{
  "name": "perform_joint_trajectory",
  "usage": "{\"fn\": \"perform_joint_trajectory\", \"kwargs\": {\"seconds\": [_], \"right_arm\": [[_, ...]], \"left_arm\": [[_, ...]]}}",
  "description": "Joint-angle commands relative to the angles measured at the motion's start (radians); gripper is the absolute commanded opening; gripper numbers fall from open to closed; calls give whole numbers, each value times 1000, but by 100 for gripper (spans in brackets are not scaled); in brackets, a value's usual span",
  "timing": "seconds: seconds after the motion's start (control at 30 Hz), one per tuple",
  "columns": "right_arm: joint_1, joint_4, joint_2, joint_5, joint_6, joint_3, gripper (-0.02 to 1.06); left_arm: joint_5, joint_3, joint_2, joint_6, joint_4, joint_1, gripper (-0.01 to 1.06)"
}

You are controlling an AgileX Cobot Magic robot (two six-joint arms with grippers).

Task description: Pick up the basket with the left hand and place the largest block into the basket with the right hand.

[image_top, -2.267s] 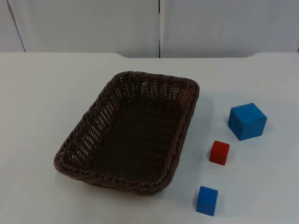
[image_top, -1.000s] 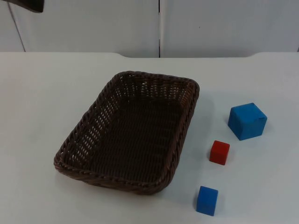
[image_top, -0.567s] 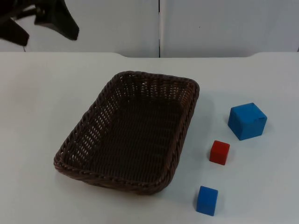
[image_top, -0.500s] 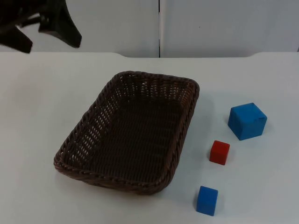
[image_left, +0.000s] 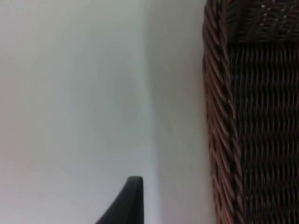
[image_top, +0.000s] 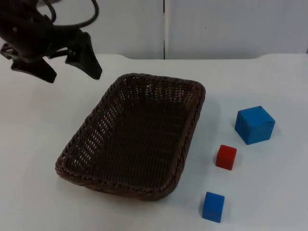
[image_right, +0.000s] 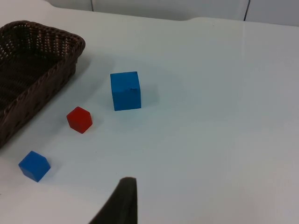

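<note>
Lower and farther in than half a second ago, the left gripper (image_top: 71, 74) hangs with fingers spread above the white table (image_top: 38, 144), just off the far-left corner of the brown wicker basket (image_top: 137, 137), not touching it; the basket sits empty; right of it lie the red block (image_top: 226, 157), the small blue block (image_top: 213, 206) and the largest blue block (image_top: 254, 125); the right gripper's (image_right: 122, 205) state I cannot tell.
</note>
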Motion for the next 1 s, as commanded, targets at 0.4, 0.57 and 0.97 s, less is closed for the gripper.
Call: {"fn": "perform_joint_trajectory", "kwargs": {"seconds": [0.4, 0.57, 0.97], "right_arm": [[-6, -1, -4, -3, 0, 5, 105], [-6, -1, -4, -3, 0, 5, 105], [-6, -1, -4, -3, 0, 5, 105]], "left_arm": [[18, -118, 199, -49, 99, -101, 105], [33, -136, 252, -49, 97, -101, 105], [51, -140, 328, -42, 69, -101, 105]]}}
